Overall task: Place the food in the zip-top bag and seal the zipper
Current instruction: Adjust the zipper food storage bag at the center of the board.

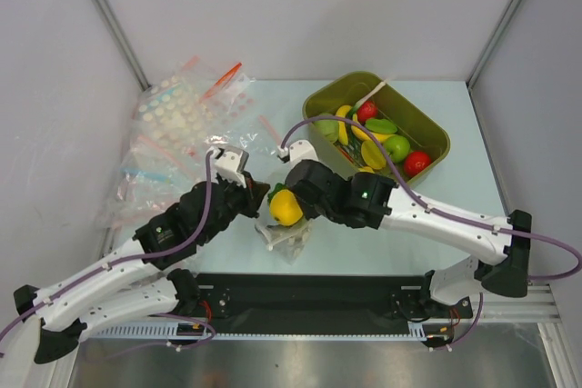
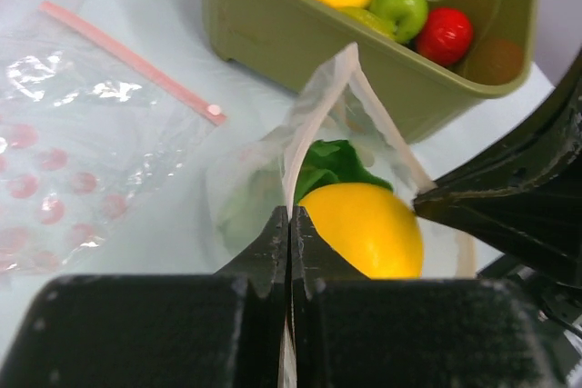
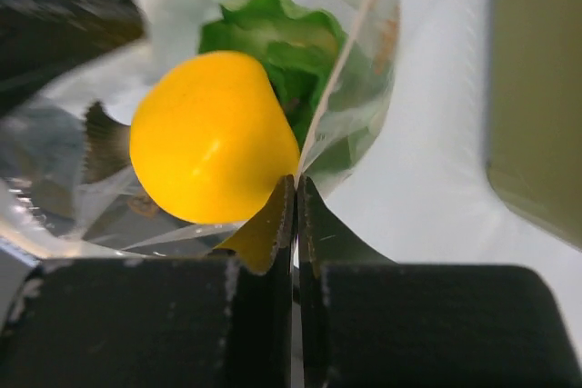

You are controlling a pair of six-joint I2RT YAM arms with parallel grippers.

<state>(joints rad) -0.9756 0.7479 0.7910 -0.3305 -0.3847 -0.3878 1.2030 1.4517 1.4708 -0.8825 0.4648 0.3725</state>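
Note:
The clear zip-top bag (image 1: pixel 289 235) hangs between my two grippers near the table's front middle, its mouth held open. The yellow-orange toy fruit (image 1: pixel 285 207) sits in the mouth, with the green lettuce (image 1: pixel 275 191) behind it. In the left wrist view my left gripper (image 2: pixel 289 217) is shut on one edge of the bag (image 2: pixel 320 106), with the fruit (image 2: pixel 364 227) and lettuce (image 2: pixel 338 163) just beyond. In the right wrist view my right gripper (image 3: pixel 296 184) is shut on the opposite edge of the bag (image 3: pixel 368 20), beside the fruit (image 3: pixel 207 136) and lettuce (image 3: pixel 282 38).
An olive bin (image 1: pixel 427 115) at the back right holds bananas, red and green toy fruit. A pile of other clear bags (image 1: pixel 177 129) with pink and red zip strips lies at the back left; one pink-strip bag (image 2: pixel 127 56) lies close to the left of my left gripper.

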